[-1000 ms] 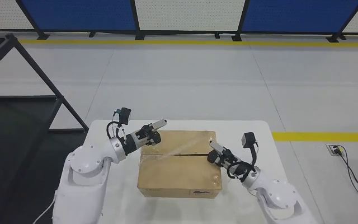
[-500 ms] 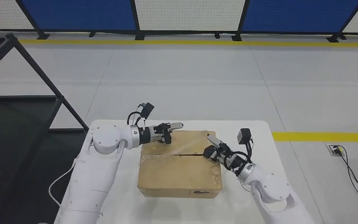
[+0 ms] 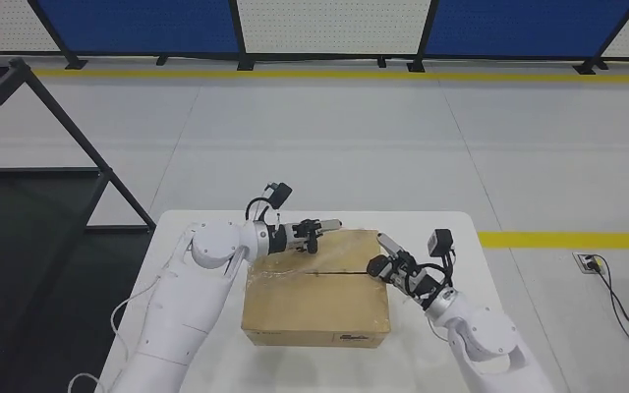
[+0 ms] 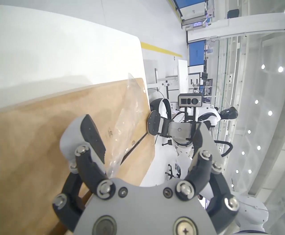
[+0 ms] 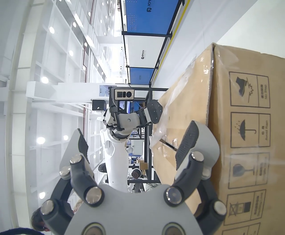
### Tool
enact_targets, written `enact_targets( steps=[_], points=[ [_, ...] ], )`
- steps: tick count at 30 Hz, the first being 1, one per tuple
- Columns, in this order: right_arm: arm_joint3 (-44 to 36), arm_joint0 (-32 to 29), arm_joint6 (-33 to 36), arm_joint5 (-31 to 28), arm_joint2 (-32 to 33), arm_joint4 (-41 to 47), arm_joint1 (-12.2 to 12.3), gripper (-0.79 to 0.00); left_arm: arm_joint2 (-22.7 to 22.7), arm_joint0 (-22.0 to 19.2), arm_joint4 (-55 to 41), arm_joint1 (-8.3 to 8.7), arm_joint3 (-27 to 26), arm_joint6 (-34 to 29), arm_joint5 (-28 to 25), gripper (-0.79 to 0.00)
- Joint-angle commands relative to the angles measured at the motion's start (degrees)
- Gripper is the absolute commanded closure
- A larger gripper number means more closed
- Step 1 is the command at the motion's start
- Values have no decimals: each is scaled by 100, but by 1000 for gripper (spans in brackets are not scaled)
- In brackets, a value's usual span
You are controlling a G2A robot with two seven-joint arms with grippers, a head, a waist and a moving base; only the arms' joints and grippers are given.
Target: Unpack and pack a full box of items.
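CHANGE: left gripper (image 3: pixel 322 227) advanced toward 3 o'clock along far edge of box (image 3: pixel 314 300), fingers spread, empty | right gripper (image 3: pixel 383 254) at 3 o'clock edge, spread, empty | BOX: closed, centred on table (image 3: pixel 437 231), long axis 9–3 o'clock

The cardboard box (image 5: pixel 245 73) carries the clearest signs. In the right wrist view its side wall shows a column of black-framed handling pictograms, each with a small caption beside it, turned sideways. They are a boot with a burst mark (image 5: pixel 242 85), an umbrella (image 5: pixel 245 126), a stemmed glass (image 5: pixel 241 170) and a crossed-out figure (image 5: pixel 236 209) (this last one is hard to make out). Beyond the box, a blue partition panel (image 5: pixel 153 13) bears a dark logo with lettering, and the white panel (image 5: pixel 142 55) next to it bears dark lettering. In the top view, a small dark print strip (image 3: pixel 348 339) sits on the box's front wall, at the lower middle of the frame, too small to read.
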Motion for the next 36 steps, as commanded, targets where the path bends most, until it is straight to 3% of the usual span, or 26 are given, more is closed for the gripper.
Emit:
enact_targets(
  steps=[1,9,23,36],
  points=[
    [-29,-28,3,9,13,-13,5,-785,66,-18,0,-5,20,-12,-6,-785],
    [-56,-81,74,43,28,-20,18,-785,136,7,-153,12,-92,-31,-30,-785],
    [-28,-136,95,-10,106,109,32,-785,269,378,-343,81,-939,-176,74,-785],
    [-68,-255,148,-91,217,240,55,-785,520,496,-369,98,-1210,-79,126,-785]
  ],
)
